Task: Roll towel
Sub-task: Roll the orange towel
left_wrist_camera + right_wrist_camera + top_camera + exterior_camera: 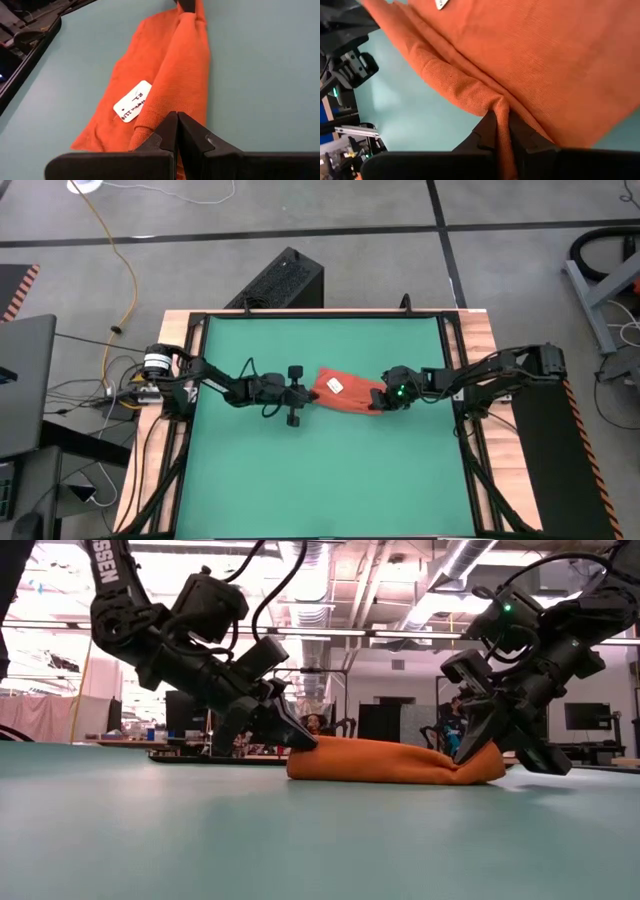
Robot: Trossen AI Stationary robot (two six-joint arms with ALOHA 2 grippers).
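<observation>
1. You see two dark, near-black arms built of chunky jointed segments.
2. Your left arm carries white capital lettering along its upper link (only part of the word shows in the low view).
3. Loose black cables loop off both arms.
4. Your right claw [385,402] has a small green light glowing on its wrist housing.
5. Your left claw [176,131] ends in matte black, wedge-shaped fingers with flat inner faces.
</observation>
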